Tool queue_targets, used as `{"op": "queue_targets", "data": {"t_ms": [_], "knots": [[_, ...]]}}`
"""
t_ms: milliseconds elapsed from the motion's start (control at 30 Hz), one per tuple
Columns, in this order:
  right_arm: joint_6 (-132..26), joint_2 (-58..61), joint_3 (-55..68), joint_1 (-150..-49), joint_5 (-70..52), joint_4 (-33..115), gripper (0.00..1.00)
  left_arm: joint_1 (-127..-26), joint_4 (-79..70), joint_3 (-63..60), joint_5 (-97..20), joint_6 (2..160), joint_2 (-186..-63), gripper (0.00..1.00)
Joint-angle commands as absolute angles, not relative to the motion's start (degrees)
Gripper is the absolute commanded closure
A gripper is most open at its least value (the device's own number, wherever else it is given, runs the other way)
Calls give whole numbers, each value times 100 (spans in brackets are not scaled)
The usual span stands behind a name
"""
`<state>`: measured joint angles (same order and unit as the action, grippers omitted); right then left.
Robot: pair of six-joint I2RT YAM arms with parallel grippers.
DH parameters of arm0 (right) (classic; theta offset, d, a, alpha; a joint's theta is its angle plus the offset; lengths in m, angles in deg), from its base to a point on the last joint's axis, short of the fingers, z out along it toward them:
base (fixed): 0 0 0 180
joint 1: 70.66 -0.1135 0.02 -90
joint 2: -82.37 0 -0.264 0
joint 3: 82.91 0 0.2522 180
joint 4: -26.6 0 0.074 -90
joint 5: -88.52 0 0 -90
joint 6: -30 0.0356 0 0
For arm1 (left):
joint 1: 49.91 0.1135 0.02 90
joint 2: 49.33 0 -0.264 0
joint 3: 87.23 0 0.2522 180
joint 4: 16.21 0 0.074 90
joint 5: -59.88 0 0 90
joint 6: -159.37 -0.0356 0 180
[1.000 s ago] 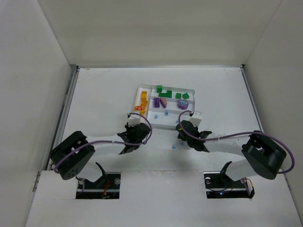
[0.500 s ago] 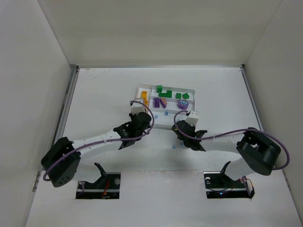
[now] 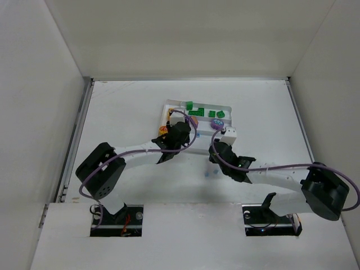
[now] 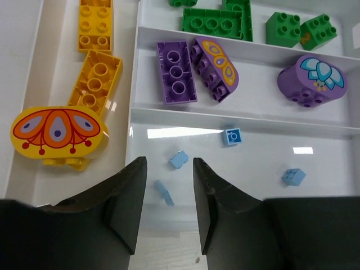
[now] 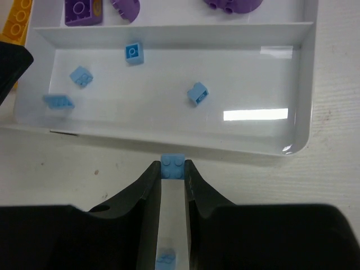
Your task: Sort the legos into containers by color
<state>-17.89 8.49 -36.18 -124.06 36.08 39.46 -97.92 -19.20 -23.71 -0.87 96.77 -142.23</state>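
The white tray (image 3: 228, 107) holds yellow bricks (image 4: 98, 79) in its left compartment, green bricks (image 4: 216, 22) at the far side, purple bricks (image 4: 175, 72) in the middle and light blue bricks (image 4: 232, 136) in the near one. My left gripper (image 4: 167, 169) is open above the near compartment. A blurred light blue brick (image 4: 164, 193) lies between its jaws. My right gripper (image 5: 173, 170) is shut on a small light blue brick (image 5: 173, 164), just short of the tray's near rim (image 5: 169, 145). Another light blue brick (image 5: 166, 259) lies on the table under it.
A round yellow brick with an orange pattern (image 4: 56, 132) sits at the near end of the left compartment. A loose light blue brick (image 3: 206, 175) lies on the table in front of the tray. White walls enclose the table on three sides.
My left arm has reached forward and right, from the table beside the tray to over its near compartment. My right gripper has moved closer to the tray's near rim.
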Motion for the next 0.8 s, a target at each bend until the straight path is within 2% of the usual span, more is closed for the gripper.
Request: {"op": "queue_targets", "data": {"t_ms": [0, 233, 367, 433, 567, 700, 767], "knots": [[-2282, 741, -3321, -12098, 3351, 3273, 79, -9794, -2152, -2406, -24, 9627, -13776, 64], [-2449, -94, -2768, -11658, 2700, 2701, 76, -10425, -2082, -3267, 152, 10039, -12879, 64], [-2519, -25, -2731, -11667, 2874, 2674, 54, -11102, -2099, -3663, 196, 10329, -12685, 64], [-2555, 142, -2845, -11667, 3006, 2735, 51, -11410, -2143, -3752, 143, 10417, -12702, 63], [-2424, 669, -3363, -11667, 3226, 2911, 51, -11867, -2152, -3647, 12, 10426, -13001, 61], [-1950, 1214, -3890, -11667, 3420, 3358, 59, -12289, -2187, -3375, -85, 10365, -13352, 61], [-1765, 1495, -4101, -11667, 3403, 3526, 60, -12456, -2196, -3260, -59, 10339, -13510, 61]]}}
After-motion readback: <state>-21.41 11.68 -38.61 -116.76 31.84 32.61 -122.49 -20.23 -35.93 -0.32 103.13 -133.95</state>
